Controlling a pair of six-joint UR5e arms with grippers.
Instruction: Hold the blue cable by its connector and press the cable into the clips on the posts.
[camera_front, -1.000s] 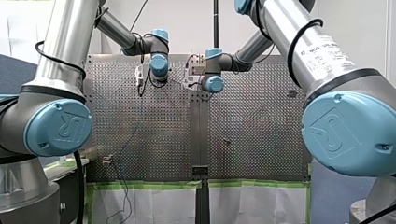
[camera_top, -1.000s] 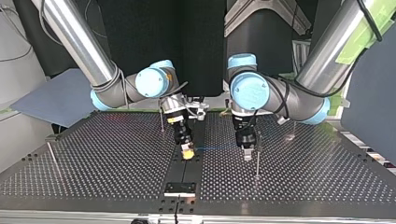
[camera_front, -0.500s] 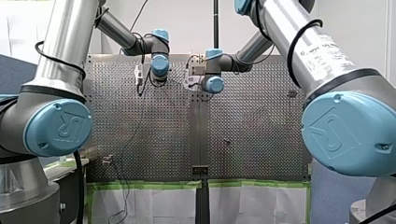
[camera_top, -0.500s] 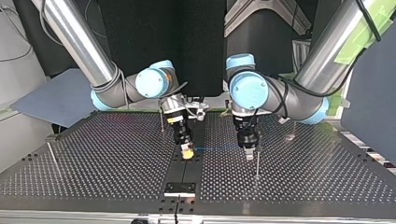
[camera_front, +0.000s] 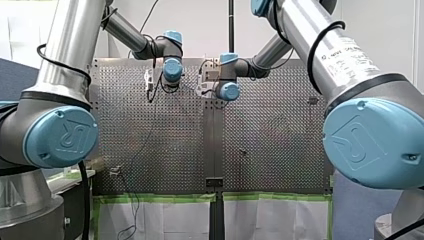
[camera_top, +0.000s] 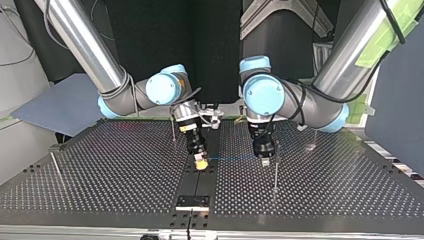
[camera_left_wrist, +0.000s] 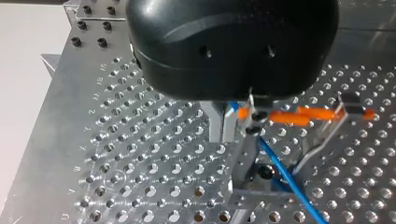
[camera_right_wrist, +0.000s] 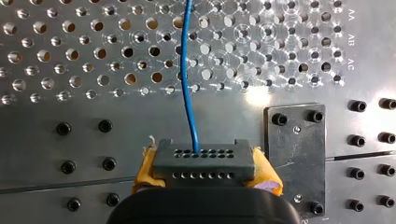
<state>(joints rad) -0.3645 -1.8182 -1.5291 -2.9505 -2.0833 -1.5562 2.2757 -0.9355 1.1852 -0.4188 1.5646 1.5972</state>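
Partly hidden connector (camera_right_wrist: 204, 158) in right gripper (camera_right_wrist: 205, 176), left gripper (camera_left_wrist: 232, 125) covering blue cable (camera_left_wrist: 280, 173)

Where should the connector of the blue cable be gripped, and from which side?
Grip the connector on its two short ends, coming from behind, opposite the holed face where the blue cable leaves. The block is wide and flat there, and my right hand clamps it so with its yellow pads.

Perforated table (camera_top: 100, 175) carries upright posts (camera_top: 275, 176), black plate (camera_top: 193, 201)

Bright, even light — glare on the perforated table (camera_right_wrist: 256, 95).
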